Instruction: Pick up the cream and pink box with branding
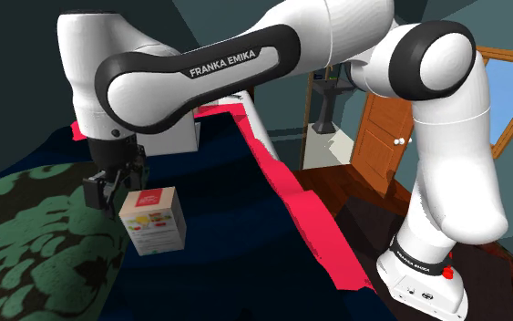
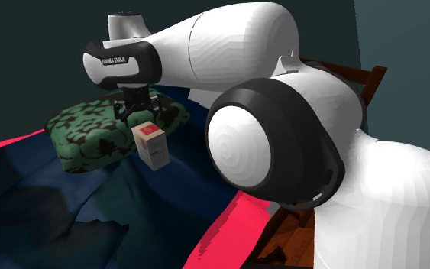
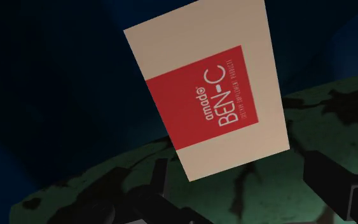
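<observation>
Bed [image 1: 245, 210]: dark blue cover with a pink edge; it carries everything else.
Pillow [image 1: 35, 246]: green and patterned; it lies at the shoulder view's left, just beside the box.
Arm [image 1: 227, 64]: mine, white; it reaches over the cover and bends down at the wrist.
Box [image 1: 152, 221]: cream with a red label; it seems to rest on the cover at the pillow's edge, just under my tool; whether its base sits flat I cannot tell.
Gripper [image 1: 115, 184]: my fingers [image 3: 333, 188] are spread and touch nothing; the box lies beyond them, not between them.
Step in hand: lining up above the box before going down, as I judge it; nothing is held yet.
Doing it well: I would bring the tool over the label's middle first, so that one finger stands off each long side; I would turn the wrist until the fingers are square to those sides; then go straight down and press on the long walls, low enough not to slip off the top edge; the soft cover may let the box tip, so a slow squeeze is wise.
Facing: the red label looks up at my camera; the printed side faces the shoulder view's camera.
Long axis: the top face is oblong; in the wrist view its long sides run away from my fingers at a slight slant, so the short width lies across my grip.
</observation>
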You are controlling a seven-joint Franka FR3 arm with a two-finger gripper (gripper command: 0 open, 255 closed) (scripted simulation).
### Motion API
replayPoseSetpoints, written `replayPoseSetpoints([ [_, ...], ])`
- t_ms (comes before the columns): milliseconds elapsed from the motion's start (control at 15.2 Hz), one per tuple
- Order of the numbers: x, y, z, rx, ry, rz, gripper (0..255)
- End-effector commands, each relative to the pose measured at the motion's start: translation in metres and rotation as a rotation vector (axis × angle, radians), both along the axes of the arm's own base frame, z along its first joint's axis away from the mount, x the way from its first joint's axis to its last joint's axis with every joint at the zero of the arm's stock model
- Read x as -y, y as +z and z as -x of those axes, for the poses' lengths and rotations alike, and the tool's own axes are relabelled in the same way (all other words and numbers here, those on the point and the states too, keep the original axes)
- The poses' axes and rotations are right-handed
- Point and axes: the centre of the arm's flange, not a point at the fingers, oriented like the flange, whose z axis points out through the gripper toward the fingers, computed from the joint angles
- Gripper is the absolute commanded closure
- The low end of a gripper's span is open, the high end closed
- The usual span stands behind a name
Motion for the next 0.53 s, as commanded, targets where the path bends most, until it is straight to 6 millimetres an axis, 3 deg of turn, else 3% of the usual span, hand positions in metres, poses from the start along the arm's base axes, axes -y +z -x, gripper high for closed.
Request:
replayPoseSetpoints([
  [0,-0.003,-0.008,-0.002,0.003,0.002,-0.001,0],
  [264,-0.003,-0.030,-0.002,0.003,0.002,-0.001,0],
  [462,-0.003,-0.033,-0.002,0.003,0.002,-0.001,0],
])
